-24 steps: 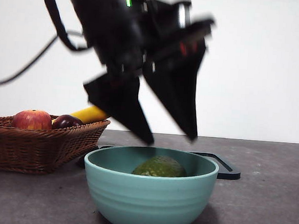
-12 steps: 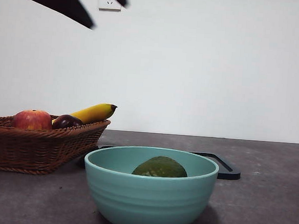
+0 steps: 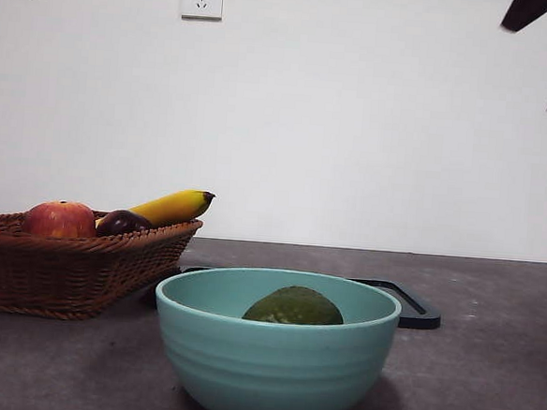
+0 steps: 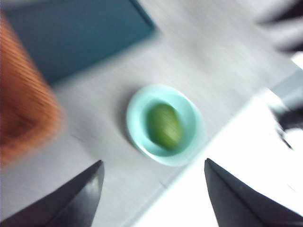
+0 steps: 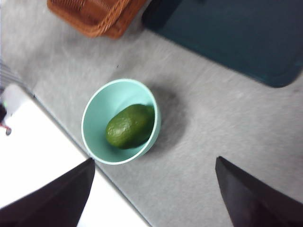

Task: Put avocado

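Observation:
The olive-green avocado [image 3: 294,306] lies inside a light teal bowl [image 3: 272,366] at the table's front middle. It also shows in the left wrist view [image 4: 164,126] and in the right wrist view [image 5: 129,126], resting in the bowl [image 5: 94,113]. My left gripper [image 4: 154,194] is open and empty, high above the bowl. My right gripper [image 5: 154,189] is open and empty, also high above the table. In the front view only black tips show at the top corners.
A wicker basket [image 3: 62,270] at the left holds a red apple [image 3: 58,219], a dark plum [image 3: 122,222] and a banana [image 3: 172,206]. A dark flat tray [image 3: 407,304] lies behind the bowl. The table's front edge is close to the bowl [image 4: 187,156].
The arm that hung open over the bowl a second ago has risen up and left out of the front view. The avocado stays in the bowl.

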`<state>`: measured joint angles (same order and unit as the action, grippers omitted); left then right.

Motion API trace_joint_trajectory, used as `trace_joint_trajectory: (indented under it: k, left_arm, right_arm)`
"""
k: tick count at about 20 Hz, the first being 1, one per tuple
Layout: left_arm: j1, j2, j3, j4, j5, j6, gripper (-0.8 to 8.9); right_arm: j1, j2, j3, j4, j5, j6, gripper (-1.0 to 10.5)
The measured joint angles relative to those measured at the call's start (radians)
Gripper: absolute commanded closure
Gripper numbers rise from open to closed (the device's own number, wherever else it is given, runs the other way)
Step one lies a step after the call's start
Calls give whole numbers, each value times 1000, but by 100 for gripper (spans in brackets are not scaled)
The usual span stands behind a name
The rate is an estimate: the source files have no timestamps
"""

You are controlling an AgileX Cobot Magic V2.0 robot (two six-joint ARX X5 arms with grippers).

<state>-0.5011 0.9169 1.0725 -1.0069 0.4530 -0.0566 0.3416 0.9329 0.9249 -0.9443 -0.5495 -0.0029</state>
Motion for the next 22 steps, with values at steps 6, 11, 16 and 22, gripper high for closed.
trace_joint_trajectory:
  k: [6, 11, 16, 22]
  left_arm:
    - [0, 0, 0, -101, 90, 90, 474]
    - [0, 0, 0, -101, 91, 100, 474]
    - [0, 0, 0, -101, 93, 100, 473]
    - [0, 0, 0, -101, 93, 100, 474]
  right_arm:
    - [116, 127, 0, 70, 15, 7, 537]
    - [220, 251, 0, 144, 115, 11, 537]
    - [309, 404, 0, 251, 213, 16, 599]
    - [368, 523, 0, 345, 333, 34, 668]
